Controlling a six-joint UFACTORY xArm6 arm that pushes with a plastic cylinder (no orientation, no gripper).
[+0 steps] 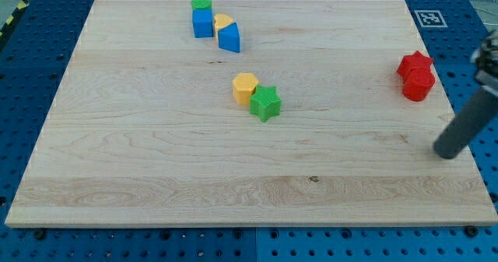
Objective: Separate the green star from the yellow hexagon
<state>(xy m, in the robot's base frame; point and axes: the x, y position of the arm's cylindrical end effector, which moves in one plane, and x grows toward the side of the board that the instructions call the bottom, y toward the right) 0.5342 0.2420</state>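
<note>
The green star [265, 103] sits near the board's middle, touching the yellow hexagon [245, 87], which lies just to its upper left. My tip [447, 152] is at the view's right side, far to the right of both blocks and a little lower than them. The dark rod slants up to the right edge of the view.
A red star [415, 63] and a red round-edged block [419, 85] touch each other at the right, above my tip. At the top, a green cylinder [201, 3], a blue cube [203, 23], a small yellow block [222, 21] and a blue block [229, 38] cluster together. The wooden board [156, 153] lies on a blue pegboard.
</note>
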